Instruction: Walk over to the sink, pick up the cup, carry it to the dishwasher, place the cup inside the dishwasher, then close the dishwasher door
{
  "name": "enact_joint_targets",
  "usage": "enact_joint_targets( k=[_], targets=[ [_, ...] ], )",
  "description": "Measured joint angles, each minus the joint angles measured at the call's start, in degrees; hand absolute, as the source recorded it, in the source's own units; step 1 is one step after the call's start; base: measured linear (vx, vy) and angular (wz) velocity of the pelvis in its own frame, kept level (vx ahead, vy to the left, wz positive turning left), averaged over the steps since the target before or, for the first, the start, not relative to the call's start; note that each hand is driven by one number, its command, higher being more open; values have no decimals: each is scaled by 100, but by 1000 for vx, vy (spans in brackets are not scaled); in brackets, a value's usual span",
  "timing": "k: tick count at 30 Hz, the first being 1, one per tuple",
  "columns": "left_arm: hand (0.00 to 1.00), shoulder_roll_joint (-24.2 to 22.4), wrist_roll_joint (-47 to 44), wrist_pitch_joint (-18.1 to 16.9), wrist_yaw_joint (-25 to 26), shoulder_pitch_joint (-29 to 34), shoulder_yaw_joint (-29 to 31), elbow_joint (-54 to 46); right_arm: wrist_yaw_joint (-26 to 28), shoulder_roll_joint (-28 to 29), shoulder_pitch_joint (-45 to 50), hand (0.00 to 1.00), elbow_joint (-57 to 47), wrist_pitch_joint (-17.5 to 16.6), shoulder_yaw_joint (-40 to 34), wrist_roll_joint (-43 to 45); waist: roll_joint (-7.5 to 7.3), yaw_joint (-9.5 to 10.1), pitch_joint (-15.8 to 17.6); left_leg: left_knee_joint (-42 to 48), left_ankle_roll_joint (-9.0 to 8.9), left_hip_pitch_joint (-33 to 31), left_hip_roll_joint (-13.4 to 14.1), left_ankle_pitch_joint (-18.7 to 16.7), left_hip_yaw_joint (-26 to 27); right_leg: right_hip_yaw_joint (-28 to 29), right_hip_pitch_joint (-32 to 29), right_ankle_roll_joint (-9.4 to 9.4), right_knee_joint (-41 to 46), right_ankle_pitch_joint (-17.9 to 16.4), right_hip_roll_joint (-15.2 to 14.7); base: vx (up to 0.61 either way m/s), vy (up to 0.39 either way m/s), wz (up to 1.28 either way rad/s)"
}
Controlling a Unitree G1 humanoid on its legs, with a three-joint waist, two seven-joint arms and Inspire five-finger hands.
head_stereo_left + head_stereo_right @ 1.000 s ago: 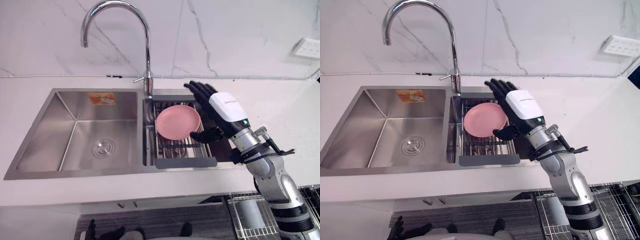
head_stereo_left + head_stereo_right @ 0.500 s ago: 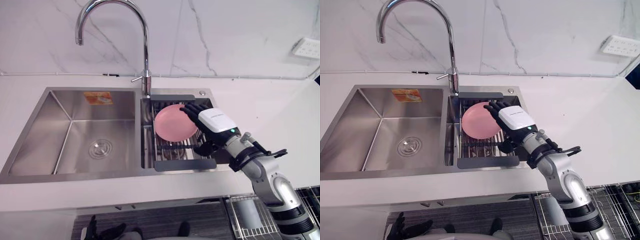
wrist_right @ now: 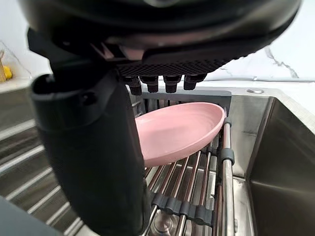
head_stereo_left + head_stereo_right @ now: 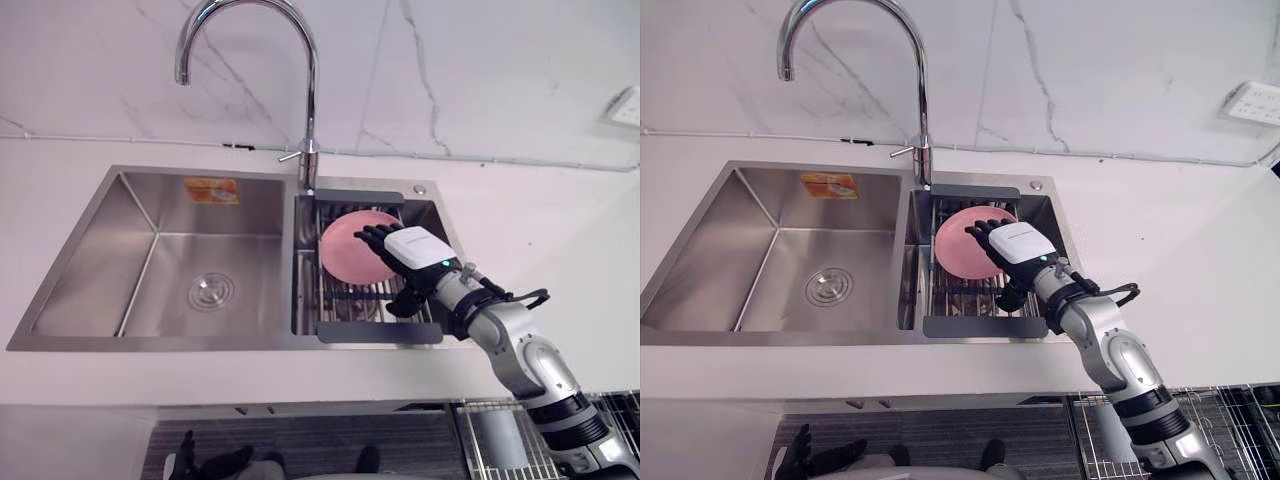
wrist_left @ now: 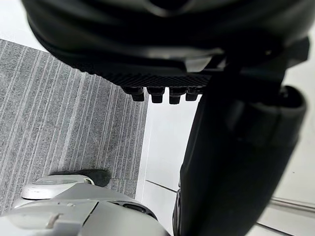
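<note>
A steel sink (image 4: 100, 240) with two basins is set into the white tabletop (image 4: 560, 230), and a tall curved tap (image 4: 312, 100) stands at its back edge between the basins. The left basin holds only a drain (image 4: 210, 290) in its floor and an orange sticker (image 4: 211, 190) on its back wall. A rack (image 4: 378, 332) of metal bars with dark end pieces spans the right basin.

No cup is to be seen. What lies there is a pink plate (image 4: 345, 245), resting tilted on the bars in the back half of the rack.

The right robot hand (image 4: 412, 250) reaches in from the tabletop's right side and hangs over the plate's right edge. It is spread: its fingers (image 4: 372, 237) stretch out over the plate's face, and its thumb (image 4: 405, 300) stands apart nearer the rack's front edge. From the right wrist camera the plate shows just past the fingertips, with the thumb beside it. I cannot tell whether any finger touches the plate.

The left robot hand (image 5: 162, 44) hangs low, below the tabletop's front edge, over a grey striped floor (image 5: 64, 123). Its fingers are relaxed and hold nothing.

A wire basket (image 4: 500, 430) shows under the tabletop's front right corner. A white socket (image 4: 1255, 102) sits on the marble wall at the right.
</note>
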Motion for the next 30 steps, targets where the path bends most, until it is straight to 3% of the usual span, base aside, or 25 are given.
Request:
enact_joint_targets(
  k=[15, 16, 20, 26, 30],
  targets=[
    [100, 59, 1, 67, -25, -99, 1, 1, 222, 121, -186, 100, 505, 23, 247, -525, -93, 50, 39, 36, 4, -23, -11, 4, -13, -6, -9, 0, -4, 0, -4, -4, 0, 0],
    [100, 68, 1, 78, -29, -100, 0, 2, 223, 121, -186, 0, 577, 29, 274, -567, -105, 49, 44, 35, 7, -23, -13, 6, -20, -14, -9, 0, -7, 0, -4, 0, 0, 0],
    [100, 77, 1, 150, -70, -119, -6, -12, 208, 122, -186, 0, 655, 124, 353, -620, -108, 50, 46, 31, 18, -34, -25, 12, -33, -29, -9, 0, 0, 1, -20, -3, 2, 1],
    [100, 85, 0, 353, -72, -125, -43, -226, -237, 152, -232, 0, 617, 142, 354, -880, -113, 84, 49, 62, 17, -55, -15, 9, -33, -29, -10, -1, 0, 1, -20, 0, 0, 0],
    [100, 107, 0, 462, -69, -123, -95, -297, -1064, 152, -251, 0, 596, 167, 347, -1313, -111, 85, 51, 73, 9, -56, 0, 3, -20, -15, -10, -2, 0, 0, -10, 0, 0, 0]
  ],
)
